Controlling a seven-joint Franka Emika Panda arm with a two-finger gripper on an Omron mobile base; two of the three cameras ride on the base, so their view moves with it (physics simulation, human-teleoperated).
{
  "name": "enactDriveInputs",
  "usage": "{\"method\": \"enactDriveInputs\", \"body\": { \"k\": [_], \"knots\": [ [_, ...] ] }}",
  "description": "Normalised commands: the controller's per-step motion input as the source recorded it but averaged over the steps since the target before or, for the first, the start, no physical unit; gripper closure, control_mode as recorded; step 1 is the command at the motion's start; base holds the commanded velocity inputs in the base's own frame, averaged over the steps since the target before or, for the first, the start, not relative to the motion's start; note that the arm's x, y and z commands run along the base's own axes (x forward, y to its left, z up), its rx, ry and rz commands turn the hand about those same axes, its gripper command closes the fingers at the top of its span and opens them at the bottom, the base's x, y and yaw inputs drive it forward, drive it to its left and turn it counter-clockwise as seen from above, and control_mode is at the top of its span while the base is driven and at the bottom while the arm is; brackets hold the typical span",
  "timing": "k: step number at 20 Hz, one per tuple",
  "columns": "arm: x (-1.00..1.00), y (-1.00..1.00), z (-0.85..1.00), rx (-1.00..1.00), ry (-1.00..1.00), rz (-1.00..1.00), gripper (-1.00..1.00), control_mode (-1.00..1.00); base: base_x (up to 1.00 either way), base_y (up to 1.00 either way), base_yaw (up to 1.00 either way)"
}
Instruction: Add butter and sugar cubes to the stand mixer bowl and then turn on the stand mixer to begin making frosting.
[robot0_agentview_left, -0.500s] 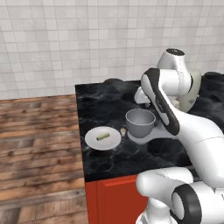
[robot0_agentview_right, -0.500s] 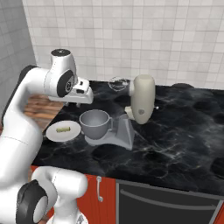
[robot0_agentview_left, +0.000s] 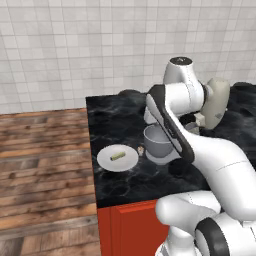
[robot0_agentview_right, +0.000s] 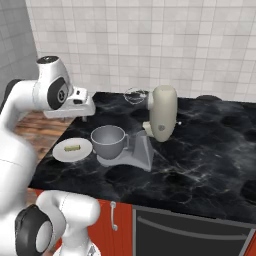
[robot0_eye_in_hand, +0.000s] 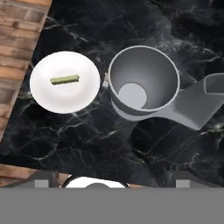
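Tool with jaws apart hovers above the bench; butter lies crosswise on plate left of the bowl

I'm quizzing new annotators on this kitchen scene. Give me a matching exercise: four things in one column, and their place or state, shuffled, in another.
1. butter
2. sugar cubes
3. stand mixer bowl
4. stand mixer head

A. tilted back, whisk raised
B. lying on the white plate
C. empty, on the mixer's grey base
D. on the counter between plate and bowl

Pairs: 1-B, 2-D, 3-C, 4-A
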Motion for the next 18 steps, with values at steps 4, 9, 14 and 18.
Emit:
{"method": "enactDriveInputs", "body": {
  "k": [4, 9, 14, 18],
  "knots": [
    [-0.07, 0.9, 0.0, -0.39, -0.06, 0.12, -1.0, -1.0, 0.0, 0.0, 0.0],
    [0.0, 0.98, 0.0, -0.43, 0.02, 0.2, -1.0, -1.0, 0.0, 0.0, 0.0],
    [0.19, 0.83, -0.06, -0.34, 0.25, 0.23, -1.0, -1.0, 0.0, 0.0, 0.0],
    [0.37, 0.45, -0.36, -0.14, 0.31, 0.24, -1.0, -1.0, 0.0, 0.0, 0.0]
  ]
}}
